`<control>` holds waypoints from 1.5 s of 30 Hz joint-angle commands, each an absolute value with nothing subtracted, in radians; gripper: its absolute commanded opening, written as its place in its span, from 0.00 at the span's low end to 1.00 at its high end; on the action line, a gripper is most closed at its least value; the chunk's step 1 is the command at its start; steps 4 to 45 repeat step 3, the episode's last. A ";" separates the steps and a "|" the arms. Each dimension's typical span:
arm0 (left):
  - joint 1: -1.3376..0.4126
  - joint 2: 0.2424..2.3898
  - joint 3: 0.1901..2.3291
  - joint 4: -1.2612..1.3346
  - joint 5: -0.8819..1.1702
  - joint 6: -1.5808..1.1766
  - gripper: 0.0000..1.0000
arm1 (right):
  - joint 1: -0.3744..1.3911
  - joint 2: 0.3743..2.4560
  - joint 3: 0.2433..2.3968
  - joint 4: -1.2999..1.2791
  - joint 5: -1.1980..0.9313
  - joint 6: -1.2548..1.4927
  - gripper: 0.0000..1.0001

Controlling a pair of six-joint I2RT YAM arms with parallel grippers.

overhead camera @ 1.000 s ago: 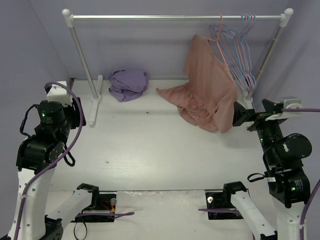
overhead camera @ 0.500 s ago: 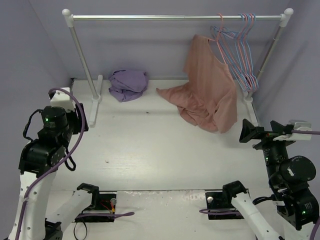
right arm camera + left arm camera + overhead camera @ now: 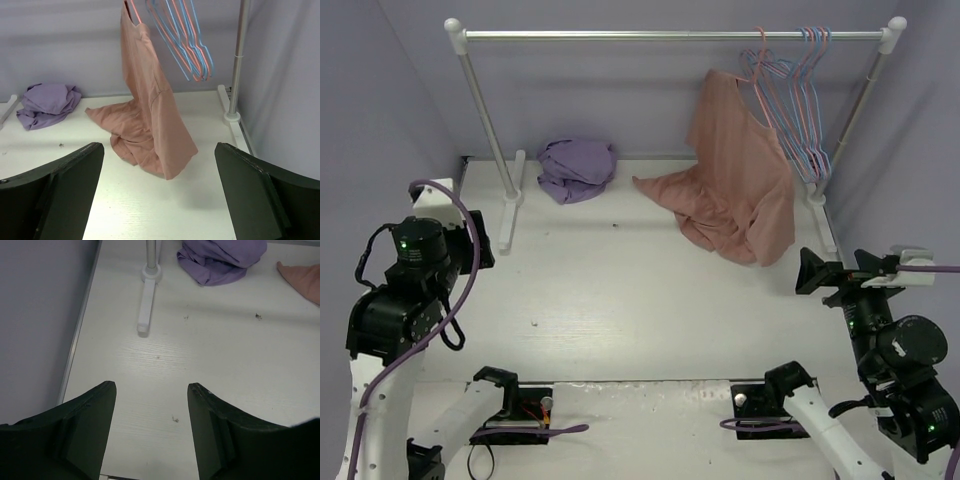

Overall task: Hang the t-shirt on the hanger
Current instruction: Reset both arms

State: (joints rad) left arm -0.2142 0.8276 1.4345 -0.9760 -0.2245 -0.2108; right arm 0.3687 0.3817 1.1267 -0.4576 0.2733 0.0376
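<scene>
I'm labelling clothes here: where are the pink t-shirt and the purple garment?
t-shirt (image 3: 150,110): right wrist view, middle of the hanging fabric.
purple garment (image 3: 576,170): top external view, centre of the crumpled heap.

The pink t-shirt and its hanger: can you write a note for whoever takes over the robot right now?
Left hand: open, empty, over the white table.
Right hand: open, empty, facing the dusty salmon-pink fabric t-shirt, apart from it.
T-shirt: its top hangs at the thin pale-pink wire hanger on the metal rail; its bottom lies crumpled on the table.
Done: the shirt seems hooked on the hanger, though how well is hard to tell.
To do: probably check both shoulders sit on it.
</scene>
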 commanded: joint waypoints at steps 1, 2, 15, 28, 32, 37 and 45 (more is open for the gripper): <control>-0.215 0.839 1.457 -0.954 -0.204 -0.233 0.59 | 0.379 0.373 1.127 -0.391 0.284 0.040 1.00; -0.215 0.842 1.462 -0.962 -0.199 -0.233 0.59 | 0.379 0.374 1.132 -0.393 0.278 0.041 1.00; -0.215 0.850 1.476 -0.969 -0.196 -0.233 0.59 | 0.377 0.377 1.137 -0.400 0.270 0.043 1.00; -0.215 0.850 1.476 -0.969 -0.196 -0.233 0.59 | 0.377 0.377 1.137 -0.400 0.270 0.043 1.00; -0.215 0.850 1.476 -0.969 -0.196 -0.233 0.59 | 0.377 0.377 1.137 -0.400 0.270 0.043 1.00; -0.215 0.850 1.476 -0.969 -0.196 -0.233 0.59 | 0.377 0.377 1.137 -0.400 0.270 0.043 1.00; -0.215 0.850 1.476 -0.969 -0.196 -0.233 0.59 | 0.377 0.377 1.137 -0.400 0.270 0.043 1.00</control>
